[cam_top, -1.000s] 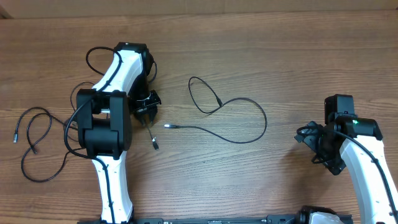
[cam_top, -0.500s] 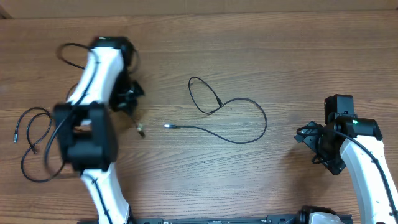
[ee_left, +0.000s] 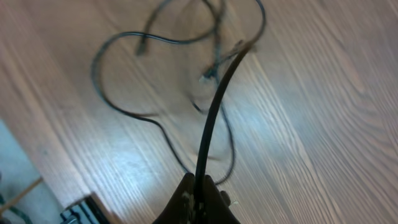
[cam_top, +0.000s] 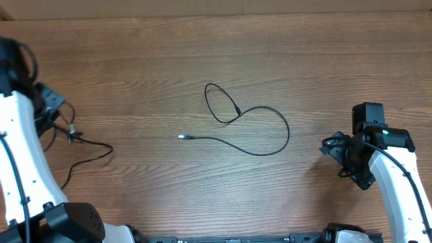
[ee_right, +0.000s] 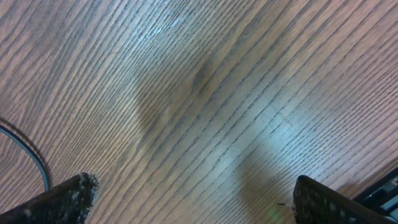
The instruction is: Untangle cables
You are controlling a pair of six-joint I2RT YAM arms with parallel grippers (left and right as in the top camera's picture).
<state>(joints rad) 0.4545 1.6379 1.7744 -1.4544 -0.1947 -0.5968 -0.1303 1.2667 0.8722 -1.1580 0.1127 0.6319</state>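
The left tool [ee_left: 198, 198] is pinched closed on a trailing cable [ee_left: 208, 124], far left of the looped cable [cam_top: 288, 131] lying on the table [cam_top: 135, 61]. Right of that loop, the right tool [ee_right: 189, 202] has its fingers spread wide apart.

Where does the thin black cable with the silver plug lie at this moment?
In the overhead view, the thin black cable lies looped near the middle of the wooden table, its silver plug pointing left.
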